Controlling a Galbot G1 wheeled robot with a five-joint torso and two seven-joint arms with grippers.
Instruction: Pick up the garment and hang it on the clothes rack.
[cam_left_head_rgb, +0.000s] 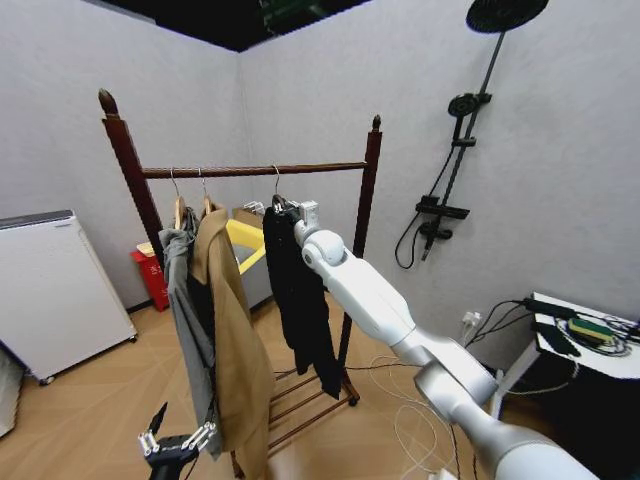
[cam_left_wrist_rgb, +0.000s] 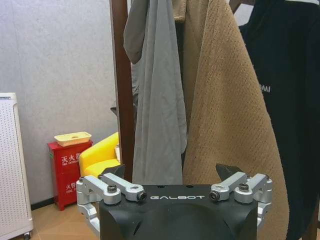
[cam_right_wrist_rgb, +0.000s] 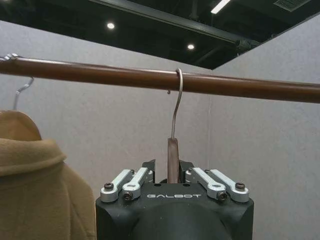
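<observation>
Black cloth of the garment (cam_left_head_rgb: 298, 300) hangs from the clothes rack (cam_left_head_rgb: 255, 171), its wire hook over the bar at about 1 o'clock of the tan coat (cam_left_head_rgb: 235, 340). We see the right tool (cam_right_wrist_rgb: 173, 176) opening around the hanger's neck (just under the bar). The left tool (cam_left_wrist_rgb: 175, 186) hangs open at 7 o'clock, low beside the grey jacket (cam_left_head_rgb: 188, 320).

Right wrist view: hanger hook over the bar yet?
Yes, the wire hook curves over the rack's bar, with the right gripper opening around the hanger's neck.

Garment (cam_left_head_rgb: 297, 290) black – rack (cam_left_head_rgb: 250, 171) reddish-brown – coat (cam_left_head_rgb: 235, 330) tan.
</observation>
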